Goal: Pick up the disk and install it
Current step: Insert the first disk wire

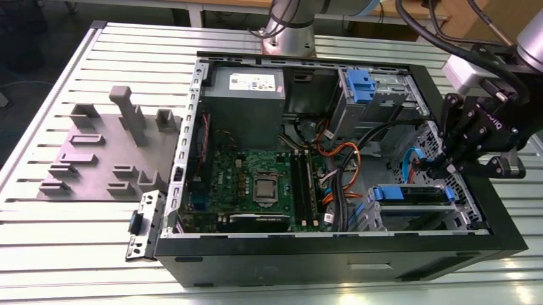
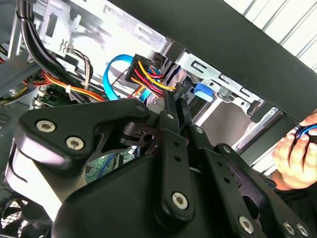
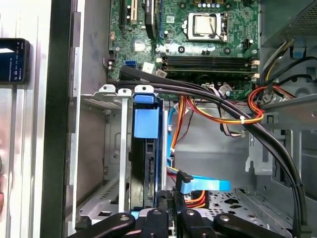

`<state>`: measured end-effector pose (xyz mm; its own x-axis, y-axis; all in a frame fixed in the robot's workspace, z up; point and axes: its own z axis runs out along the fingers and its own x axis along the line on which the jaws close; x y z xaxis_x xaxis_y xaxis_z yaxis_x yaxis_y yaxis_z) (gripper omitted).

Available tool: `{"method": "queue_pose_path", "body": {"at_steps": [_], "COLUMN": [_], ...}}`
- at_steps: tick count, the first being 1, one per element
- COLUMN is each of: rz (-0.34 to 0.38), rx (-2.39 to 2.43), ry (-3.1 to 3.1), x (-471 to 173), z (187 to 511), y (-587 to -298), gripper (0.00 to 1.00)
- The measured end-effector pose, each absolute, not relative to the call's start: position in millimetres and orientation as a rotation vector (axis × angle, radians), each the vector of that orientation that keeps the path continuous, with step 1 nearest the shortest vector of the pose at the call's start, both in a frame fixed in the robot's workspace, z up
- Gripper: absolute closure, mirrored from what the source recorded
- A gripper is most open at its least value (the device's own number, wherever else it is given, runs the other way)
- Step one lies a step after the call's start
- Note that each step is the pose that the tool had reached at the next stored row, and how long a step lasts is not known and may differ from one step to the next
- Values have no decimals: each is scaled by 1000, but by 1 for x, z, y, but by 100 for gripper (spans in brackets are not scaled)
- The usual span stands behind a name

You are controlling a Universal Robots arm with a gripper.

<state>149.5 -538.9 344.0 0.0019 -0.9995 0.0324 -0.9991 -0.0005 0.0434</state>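
The disk (image 1: 413, 194), framed by its blue carrier, sits in the drive cage at the front lower corner of the open computer case (image 1: 339, 254). In the first wrist view the disk (image 3: 146, 148) stands edge-on in the cage slot, its blue tab at the end nearer the motherboard. The blue tab (image 2: 204, 90) also shows in the second wrist view. My gripper (image 1: 439, 170) hangs just above the cage, inside the case at the exterior view's right. Its black fingers (image 2: 177, 106) are nearly closed and grip something small, and the gripper (image 3: 171, 196) is beside the disk's rear end.
A blue flat data cable (image 3: 203, 186) and bundled orange-yellow power wires (image 3: 218, 116) lie close to the fingers. A second blue carrier (image 1: 360, 86) sits in the upper bay beside the power supply (image 1: 246, 86). A person's hand (image 2: 292, 151) is outside the case. Grey fixtures (image 1: 102, 152) stand on the table.
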Motion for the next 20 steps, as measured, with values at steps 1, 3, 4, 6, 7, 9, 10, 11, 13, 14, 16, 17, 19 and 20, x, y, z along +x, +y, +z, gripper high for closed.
{"method": "queue_pose_path", "body": {"at_steps": [1,3,4,6,7,9,10,11,13,14,16,17,19,20], "rz": [-8,-1,-1,1,1,1,1,1,1,1,2,2,8,13], "rx": [2187,2193,2193,2193,2193,2193,2193,2193,2193,2193,2194,2194,2196,2199], "ry": [-2183,-2184,-2184,-2185,-2185,-2185,-2185,-2185,-2185,-2185,-2185,-2186,-2188,-2191], "x": [148,147,147,147,147,147,147,147,147,147,147,147,144,141], "z": [344,344,344,344,344,344,344,344,344,344,344,343,344,344], "y": [-539,-540,-540,-540,-540,-540,-540,-540,-540,-540,-540,-540,-540,-540], "gripper": [84,84,84,84,84,84,84,84,84,84,84,84,84,84]}}
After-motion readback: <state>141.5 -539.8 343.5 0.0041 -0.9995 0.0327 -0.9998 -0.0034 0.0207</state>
